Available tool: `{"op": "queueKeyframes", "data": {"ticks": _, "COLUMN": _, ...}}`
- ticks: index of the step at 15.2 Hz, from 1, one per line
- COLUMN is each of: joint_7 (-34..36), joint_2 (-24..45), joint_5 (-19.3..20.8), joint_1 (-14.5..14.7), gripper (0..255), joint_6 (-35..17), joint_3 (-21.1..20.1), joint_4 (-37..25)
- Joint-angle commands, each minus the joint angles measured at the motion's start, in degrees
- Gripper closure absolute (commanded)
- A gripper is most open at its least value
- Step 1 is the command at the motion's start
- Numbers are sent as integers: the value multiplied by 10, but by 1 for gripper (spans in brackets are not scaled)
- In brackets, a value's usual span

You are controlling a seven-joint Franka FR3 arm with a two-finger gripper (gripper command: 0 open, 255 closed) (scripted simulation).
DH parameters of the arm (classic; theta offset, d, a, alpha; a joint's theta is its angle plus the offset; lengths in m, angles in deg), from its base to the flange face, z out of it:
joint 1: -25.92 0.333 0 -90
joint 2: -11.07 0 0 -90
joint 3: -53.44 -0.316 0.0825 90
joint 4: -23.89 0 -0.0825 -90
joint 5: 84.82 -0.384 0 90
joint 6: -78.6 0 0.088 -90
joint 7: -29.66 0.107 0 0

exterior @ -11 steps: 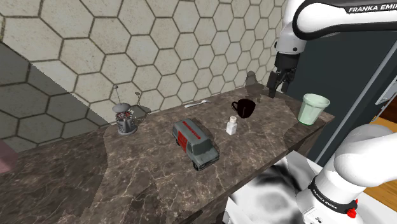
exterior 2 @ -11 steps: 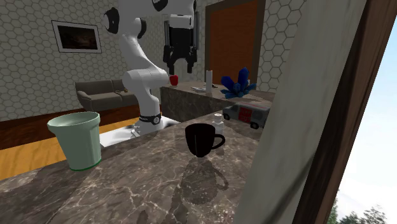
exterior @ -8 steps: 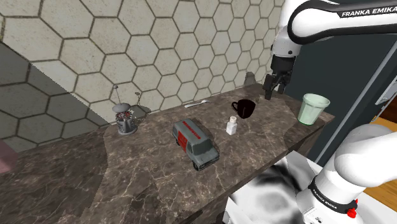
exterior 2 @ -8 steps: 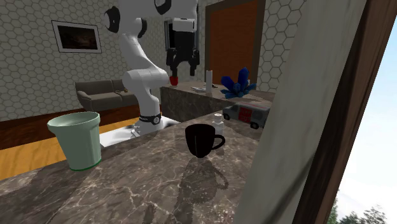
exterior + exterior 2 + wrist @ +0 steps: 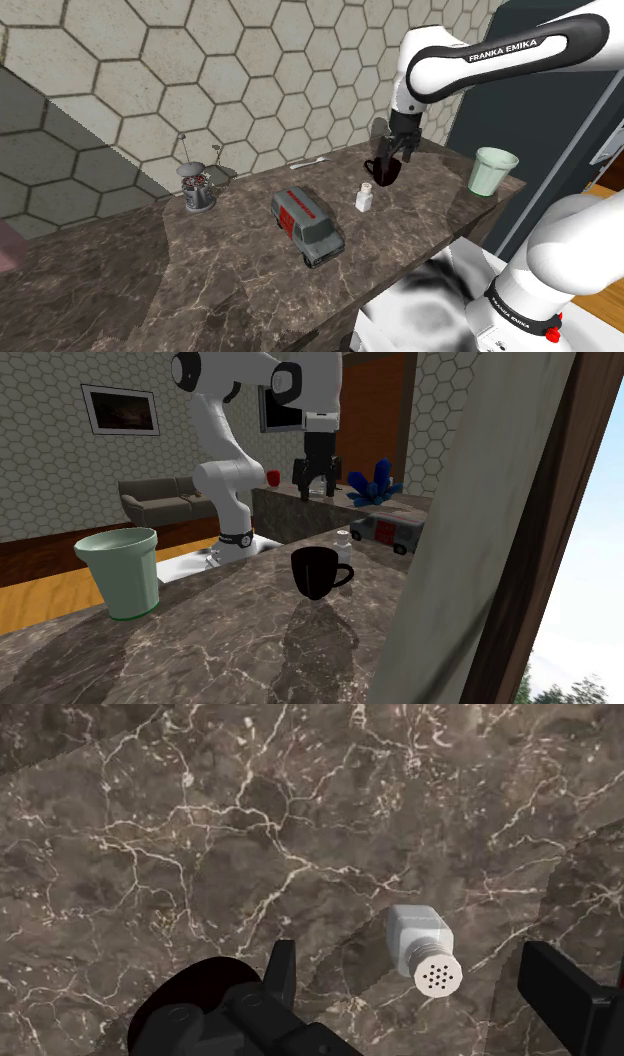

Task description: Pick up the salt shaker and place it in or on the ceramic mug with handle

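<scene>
The gripper has its fingers spread wide, clasping nothing. The white salt shaker stands upright on the dark marble countertop beneath the gap between them, untouched. The black mug sits just outside one finger.

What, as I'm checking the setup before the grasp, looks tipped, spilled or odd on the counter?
Nothing stands out: the white salt shaker, black handled mug and pale green cup all stand upright, and the grey-and-red toy van sits on its wheels.
</scene>
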Motion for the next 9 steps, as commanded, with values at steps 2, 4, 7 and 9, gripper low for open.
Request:
{"op": "queueKeyframes", "data": {"ticks": 2, "joint_7": 24, "joint_2": 58, "joint_5": -7, "joint_1": 7, "gripper": 0, "joint_6": -57, "joint_3": -16, "joint_4": -9}}
{"op": "queueKeyframes", "data": {"ticks": 4, "joint_7": 37, "joint_2": 98, "joint_5": -9, "joint_1": 10, "gripper": 0, "joint_6": -92, "joint_3": -24, "joint_4": -20}}
{"op": "queueKeyframes", "data": {"ticks": 7, "joint_7": 50, "joint_2": 139, "joint_5": -9, "joint_1": 13, "gripper": 0, "joint_6": -129, "joint_3": -31, "joint_4": -27}}
{"op": "queueKeyframes", "data": {"ticks": 9, "joint_7": 50, "joint_2": 146, "joint_5": -8, "joint_1": 13, "gripper": 0, "joint_6": -145, "joint_3": -31, "joint_4": -18}}
